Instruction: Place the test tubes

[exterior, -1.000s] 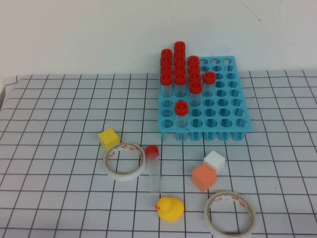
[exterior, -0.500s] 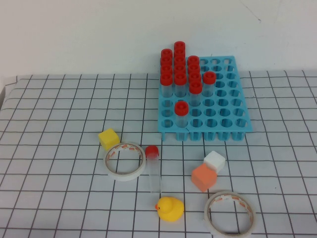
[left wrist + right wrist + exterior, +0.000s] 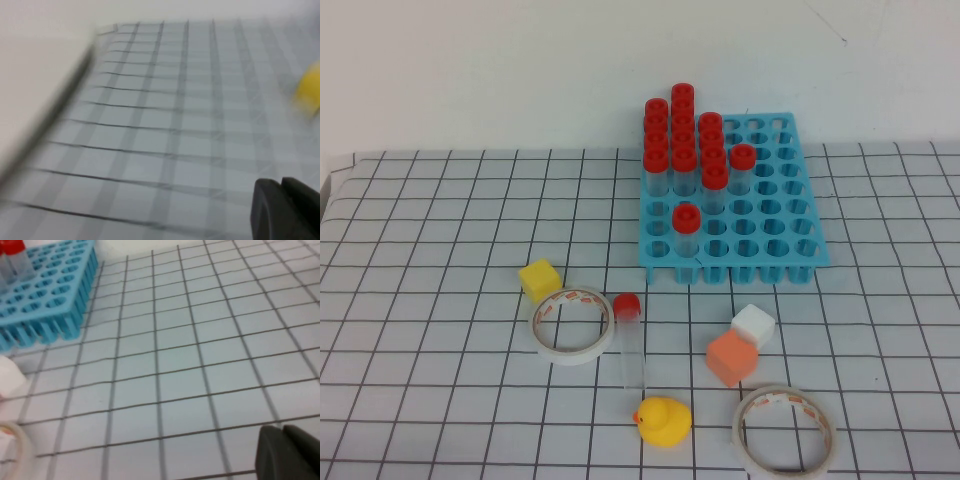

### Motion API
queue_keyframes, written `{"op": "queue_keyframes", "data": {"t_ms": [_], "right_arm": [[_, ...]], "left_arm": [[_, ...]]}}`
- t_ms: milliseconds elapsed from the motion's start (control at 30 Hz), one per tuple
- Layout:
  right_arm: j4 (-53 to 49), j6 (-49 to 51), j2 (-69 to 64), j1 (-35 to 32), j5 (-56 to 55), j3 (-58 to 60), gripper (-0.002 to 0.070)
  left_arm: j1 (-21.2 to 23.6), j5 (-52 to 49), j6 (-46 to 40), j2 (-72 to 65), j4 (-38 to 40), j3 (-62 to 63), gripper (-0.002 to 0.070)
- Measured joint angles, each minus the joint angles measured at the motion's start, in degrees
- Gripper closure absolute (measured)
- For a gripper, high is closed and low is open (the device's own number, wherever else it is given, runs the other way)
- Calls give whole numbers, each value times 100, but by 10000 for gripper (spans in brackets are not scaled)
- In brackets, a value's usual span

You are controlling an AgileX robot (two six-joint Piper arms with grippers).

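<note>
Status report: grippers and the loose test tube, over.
Left gripper shut over grid mat. Right gripper shut, clear of rack. Loose test tube lying flat. Tape roll, rubber duck crowd it.

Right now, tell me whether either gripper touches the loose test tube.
Apart. High view shows the test tube lying beside a tape roll, no arm near; wrist views show left gripper and right gripper shut over the mat.

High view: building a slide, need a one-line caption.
Loose test tube lies beside tape roll, before blue rack; left gripper and right gripper shut, out of view.
</note>
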State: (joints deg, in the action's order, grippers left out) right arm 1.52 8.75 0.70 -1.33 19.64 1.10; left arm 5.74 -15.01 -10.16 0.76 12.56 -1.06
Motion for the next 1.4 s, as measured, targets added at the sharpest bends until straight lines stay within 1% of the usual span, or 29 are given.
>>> {"op": "queue_keyframes", "data": {"t_ms": [67, 133, 167, 200, 267, 333, 400, 500, 600, 700, 800, 833, 933, 1000, 1067, 1133, 1233, 1333, 1400], "right_arm": [[457, 50, 0, 0, 10, 0, 678], [1196, 239, 0, 0, 10, 0, 678], [1717, 400, 0, 0, 33, 11, 678], [2260, 566, 0, 0, 31, 26, 678], [3027, 748, 0, 0, 44, 37, 678], [3403, 818, 0, 0, 19, 46, 678], [3574, 843, 0, 0, -133, 46, 678], [3640, 804, 0, 0, -428, 46, 678], [3642, 588, 0, 0, -595, 46, 678], [3665, 489, 0, 0, -695, 46, 678], [3677, 221, 0, 0, -721, 46, 678], [3687, -78, 0, 0, -721, 46, 678], [3687, -448, 0, 0, -644, 46, 678], [3687, -530, 0, 0, -603, 46, 678], [3687, -556, 0, 0, -590, 46, 678], [3688, -567, 0, 0, -590, 46, 678], [3698, -576, 0, 0, -590, 46, 678], [3709, -579, 0, 0, -577, 46, 678], [3721, -579, 0, 0, -552, 46, 678]], "left_arm": [[-12, 228, 770, 0, 1389, 0, 676], [-12, 390, 1276, 0, 2744, 0, 676], [-12, 449, 1411, 0, 3297, 0, 676], [-12, 553, 1515, 0, 3657, 0, 676], [-12, 825, 1641, 0, 4242, 0, 676], [-12, 1052, 1670, 0, 4450, 0, 676], [-12, 1145, 1678, 0, 4534, 0, 676], [-12, 1137, 1452, 0, 4616, 0, 676], [-12, 960, 1288, 0, 4616, 0, 676], [-12, 487, 641, 0, 4580, 25, 676], [-12, -298, -337, -37, 4389, 413, 676], [-22, -662, -885, -300, 4161, 890, 676], [-20, -1160, -1201, -977, 3526, 1514, 676], [-20, -1444, -1326, -1548, 3275, 1913, 676], [-20, -1651, -1556, -2052, 3204, 2326, 676], [-20, -1836, -2089, -2591, 3261, 2883, 676], [-24, -2147, -2626, -3358, 3294, 3543, 676], [-134, -2415, -2834, -4121, 3137, 4159, 676], [-380, -2577, -2834, -4639, 2930, 4533, 676]]}}
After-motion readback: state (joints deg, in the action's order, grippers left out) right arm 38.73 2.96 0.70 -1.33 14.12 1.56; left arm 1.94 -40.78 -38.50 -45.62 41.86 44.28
